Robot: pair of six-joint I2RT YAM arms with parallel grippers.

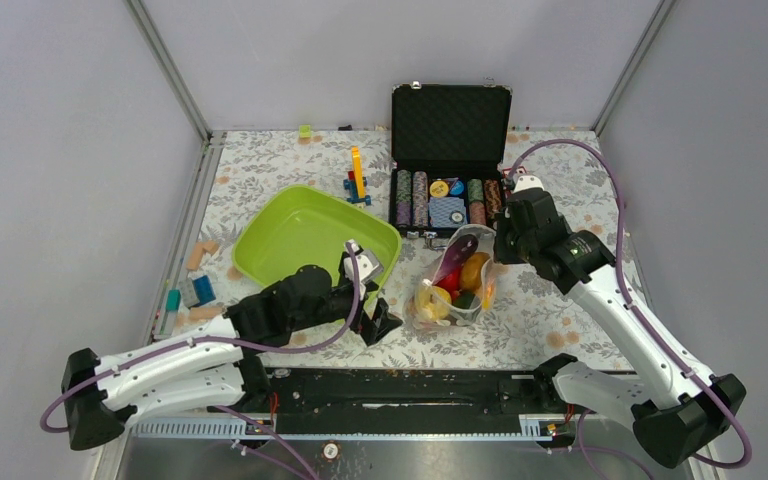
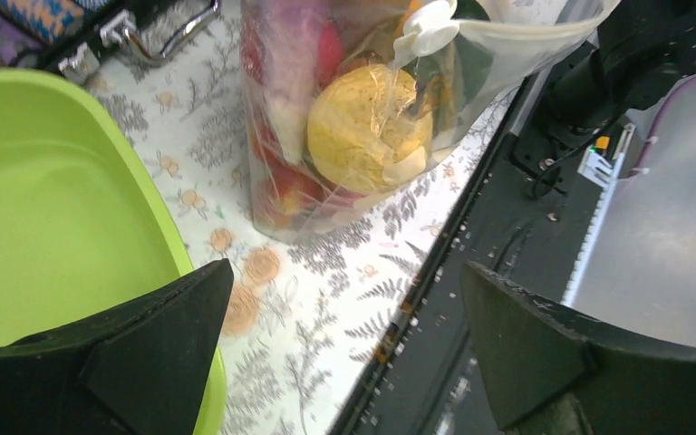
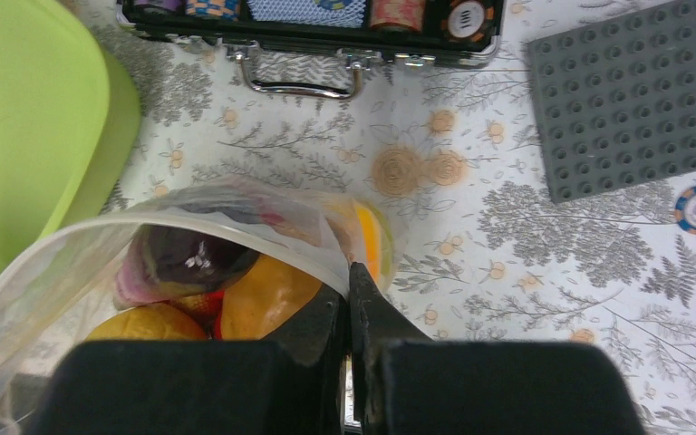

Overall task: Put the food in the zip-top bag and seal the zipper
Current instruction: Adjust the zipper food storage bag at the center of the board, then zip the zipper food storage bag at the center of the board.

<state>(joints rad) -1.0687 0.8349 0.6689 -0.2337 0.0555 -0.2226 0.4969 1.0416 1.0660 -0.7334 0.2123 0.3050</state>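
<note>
Black fingers of the left pincer (image 2: 344, 290) fill the bottom of its wrist view. They are spread wide with nothing between them, hovering over the table (image 2: 308, 272) between the lime-green tray (image 2: 54, 199) and the zip-top bag (image 2: 526, 41). The right pincer (image 3: 349, 304) is clamped narrow on the bag's upper rim, probably to hold the floppy mouth up so nothing spills. The food (image 2: 362, 127), in yellow, red, orange and purple pieces, sits inside the bag, just in front of the black case (image 1: 450, 120). Only the right wrist view shows the pinch on the film. Only the overhead view shows both arms flanking the bag. The zipper looks unsealed.
</note>
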